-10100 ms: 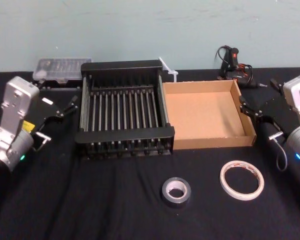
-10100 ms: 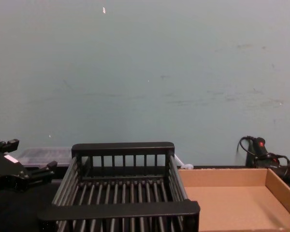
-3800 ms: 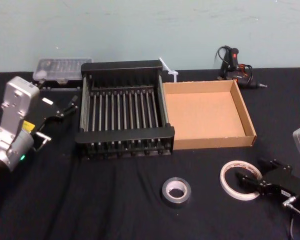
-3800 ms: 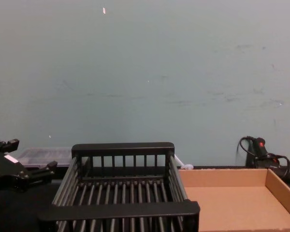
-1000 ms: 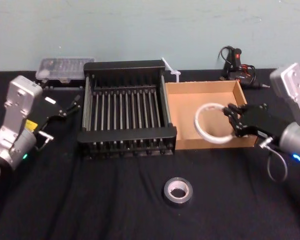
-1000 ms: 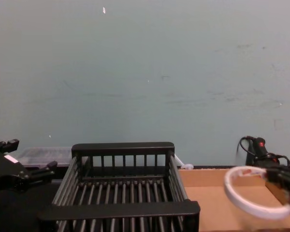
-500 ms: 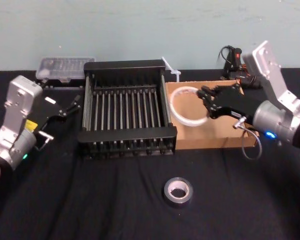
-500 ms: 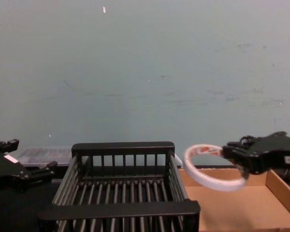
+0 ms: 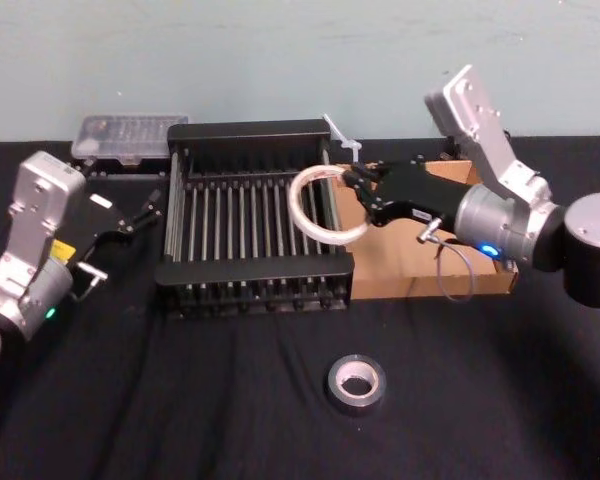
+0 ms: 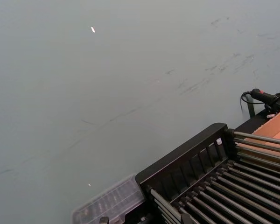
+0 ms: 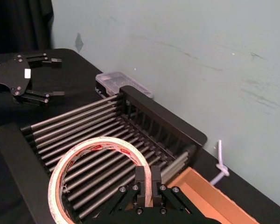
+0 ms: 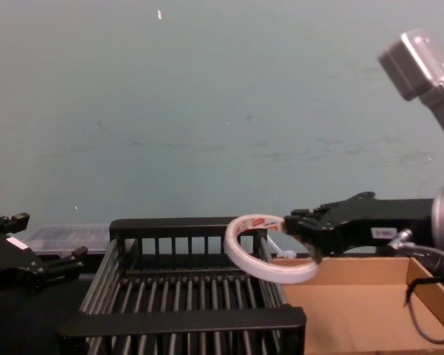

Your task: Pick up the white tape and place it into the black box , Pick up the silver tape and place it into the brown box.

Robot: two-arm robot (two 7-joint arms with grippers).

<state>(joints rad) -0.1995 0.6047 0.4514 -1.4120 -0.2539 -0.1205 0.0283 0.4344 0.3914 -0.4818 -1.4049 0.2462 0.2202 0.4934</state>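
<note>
My right gripper [image 9: 359,189] is shut on the rim of the white tape [image 9: 296,210], a thin white ring with red marks. It holds the tape tilted in the air above the right side of the black box [image 9: 248,271]. The chest view shows the tape [image 12: 241,257] level with the box's back rim [image 12: 185,226], gripper [image 12: 299,230] to the right of it. In the right wrist view the fingers [image 11: 141,179] pinch the ring [image 11: 101,142] over the slats. The silver tape [image 9: 356,383] lies on the cloth in front. The brown box [image 9: 432,285] sits right of the black box. My left gripper [image 9: 123,236] is parked open at the left.
A clear plastic case [image 9: 128,135] lies behind the black box's left corner and a white zip tie [image 9: 340,135] behind its right corner. A black tool with cables [image 10: 266,97] sits at the far right back. Black cloth covers the table [image 9: 180,400].
My right gripper has carried the white tape up and to the left, from over the brown box to over the black box's right side. The left arm has not moved.
</note>
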